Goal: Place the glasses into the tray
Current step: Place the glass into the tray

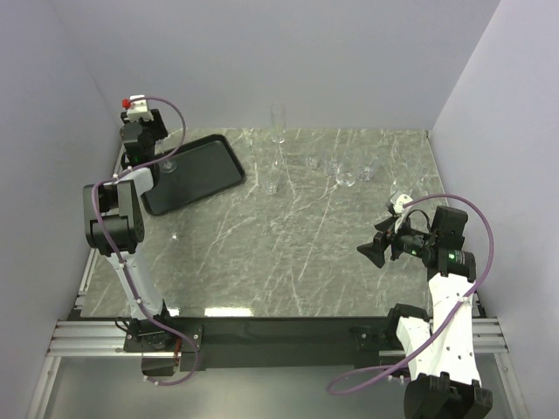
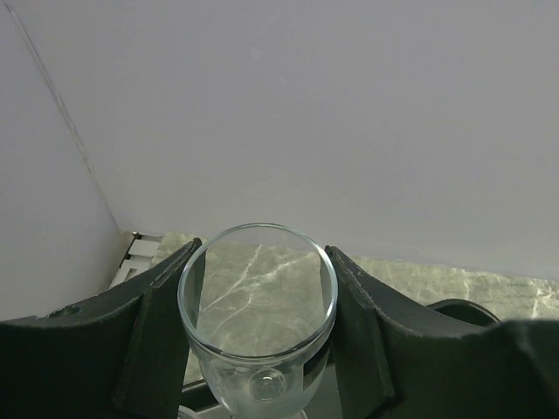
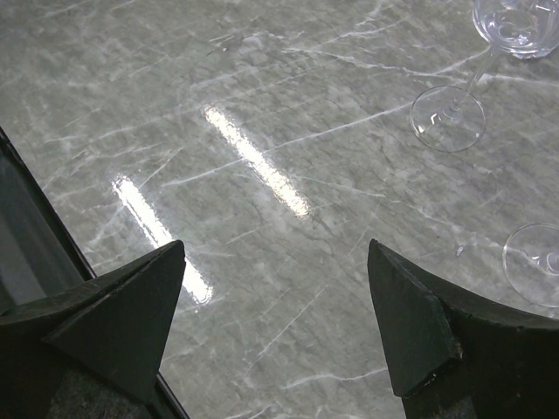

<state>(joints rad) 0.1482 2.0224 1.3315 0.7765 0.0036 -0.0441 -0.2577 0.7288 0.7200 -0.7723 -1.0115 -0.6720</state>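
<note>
Grey marble-look table [image 1: 297,253], white walls [image 1: 349,52], alu rail [image 1: 87,336] at near edge

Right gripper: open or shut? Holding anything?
Open and empty. In the right wrist view the right gripper has its fingers wide apart, with only the marble table showing between them.

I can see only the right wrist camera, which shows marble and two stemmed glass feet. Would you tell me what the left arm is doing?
Observer: The left gripper is closed on a stemmed glass, with a finger against each side of the bowl.
Operator: Thank you. Where is that relative to the tray?
Observer: In the top view it is over the far-left end of the tray. I cannot tell whether the foot touches it.
Operator: Are other glasses standing outside the tray?
Observer: Yes, several stand along the far side of the table, including a tall flute near the back wall.
</note>
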